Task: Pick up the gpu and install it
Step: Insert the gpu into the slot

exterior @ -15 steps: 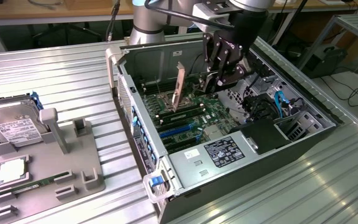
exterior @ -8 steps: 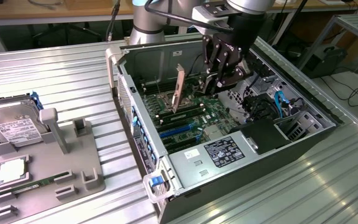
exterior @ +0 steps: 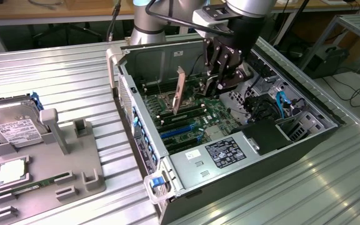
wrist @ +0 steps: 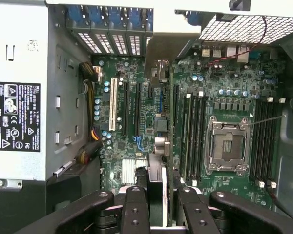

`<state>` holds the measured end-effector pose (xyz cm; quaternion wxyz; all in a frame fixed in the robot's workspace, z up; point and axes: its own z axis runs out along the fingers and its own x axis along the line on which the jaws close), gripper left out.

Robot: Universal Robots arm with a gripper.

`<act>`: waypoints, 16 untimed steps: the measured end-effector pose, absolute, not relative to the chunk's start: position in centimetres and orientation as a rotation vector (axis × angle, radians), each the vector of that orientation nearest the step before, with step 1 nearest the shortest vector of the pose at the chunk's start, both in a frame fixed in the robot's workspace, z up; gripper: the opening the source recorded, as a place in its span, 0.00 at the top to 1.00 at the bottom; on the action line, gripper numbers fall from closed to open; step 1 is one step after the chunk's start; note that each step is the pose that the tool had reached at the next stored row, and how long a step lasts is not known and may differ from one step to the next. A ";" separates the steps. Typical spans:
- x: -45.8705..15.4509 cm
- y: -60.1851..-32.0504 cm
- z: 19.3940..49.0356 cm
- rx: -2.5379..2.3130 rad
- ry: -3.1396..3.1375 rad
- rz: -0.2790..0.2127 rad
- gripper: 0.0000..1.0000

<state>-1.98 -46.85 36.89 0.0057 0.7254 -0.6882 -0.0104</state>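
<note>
The gpu [exterior: 180, 91] hangs on edge inside the open computer case [exterior: 144, 140], its pale metal end bracket pointing down toward the motherboard [exterior: 214, 117]. My gripper [exterior: 222, 86] is shut on the card's other end. In the wrist view the gpu [wrist: 164, 146] shows edge-on as a thin strip running away from my gripper [wrist: 162, 197], between the black expansion slots [wrist: 136, 109] and the memory slots [wrist: 195, 131]. Its bracket end reaches toward the case's rear slot openings [wrist: 112, 41]. Whether the card touches a slot I cannot tell.
The power supply [exterior: 227, 152] with a black label fills the case's near end. A CPU socket [wrist: 228, 146] lies beside the memory slots. At the exterior view's left a grey fixture [exterior: 73, 173] holds a hard drive [exterior: 11, 124] and a green memory stick [exterior: 36, 183].
</note>
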 end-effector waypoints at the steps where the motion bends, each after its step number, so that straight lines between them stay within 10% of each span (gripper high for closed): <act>1: -2.0 -46.9 36.8 2.271 -2.154 -0.032 0.72; 16: -2.0 -46.9 35.6 2.230 -2.197 -0.033 0.72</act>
